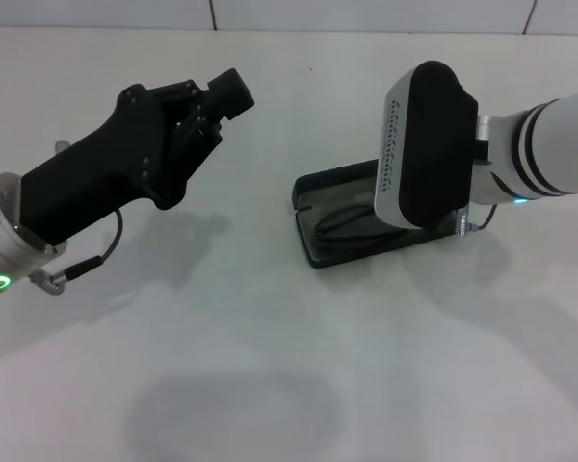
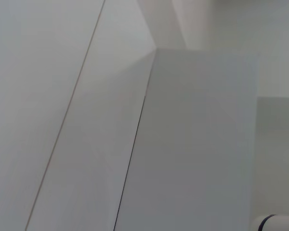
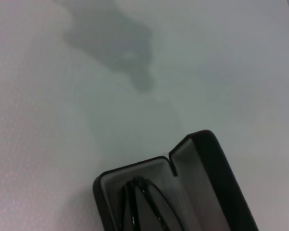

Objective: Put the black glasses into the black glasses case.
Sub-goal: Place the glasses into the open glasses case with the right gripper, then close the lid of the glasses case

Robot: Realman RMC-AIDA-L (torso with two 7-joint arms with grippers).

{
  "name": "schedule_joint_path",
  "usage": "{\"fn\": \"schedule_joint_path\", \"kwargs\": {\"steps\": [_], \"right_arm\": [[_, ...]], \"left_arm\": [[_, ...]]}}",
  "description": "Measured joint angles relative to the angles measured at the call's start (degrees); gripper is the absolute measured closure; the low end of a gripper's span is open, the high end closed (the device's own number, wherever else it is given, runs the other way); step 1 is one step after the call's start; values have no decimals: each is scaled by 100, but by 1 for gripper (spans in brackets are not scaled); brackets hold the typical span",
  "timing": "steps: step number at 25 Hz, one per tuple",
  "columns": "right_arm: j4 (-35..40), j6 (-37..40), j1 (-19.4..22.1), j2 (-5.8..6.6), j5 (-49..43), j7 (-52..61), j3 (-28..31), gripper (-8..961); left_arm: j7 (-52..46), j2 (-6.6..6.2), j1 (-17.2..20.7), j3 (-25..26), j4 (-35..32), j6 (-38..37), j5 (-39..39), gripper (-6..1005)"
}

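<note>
On the white counter (image 1: 270,385), the black glasses case (image 1: 332,207) is lying open, lid hinged back, grey lining showing. Inside it the black glasses (image 3: 144,207) are resting folded. Directly over the case the right hand (image 1: 424,144) is hanging; whether its fingers are apart I cannot tell. Well apart on the other side, the left hand (image 1: 217,101) is hovering above the counter, gripping nothing, fingers close together.

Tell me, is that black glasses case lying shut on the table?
No, the black glasses case lies open, its grey lining showing, with the black glasses resting inside.
</note>
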State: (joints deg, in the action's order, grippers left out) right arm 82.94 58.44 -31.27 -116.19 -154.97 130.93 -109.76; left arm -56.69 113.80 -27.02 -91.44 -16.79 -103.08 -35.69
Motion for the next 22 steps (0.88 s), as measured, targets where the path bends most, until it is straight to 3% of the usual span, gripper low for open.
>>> {"fn": "schedule_joint_path", "kwargs": {"steps": [22], "right_arm": [[116,225,69,0,155,70,62,762]], "left_arm": [[0,51,42,1,0,-8,-92,961]]}}
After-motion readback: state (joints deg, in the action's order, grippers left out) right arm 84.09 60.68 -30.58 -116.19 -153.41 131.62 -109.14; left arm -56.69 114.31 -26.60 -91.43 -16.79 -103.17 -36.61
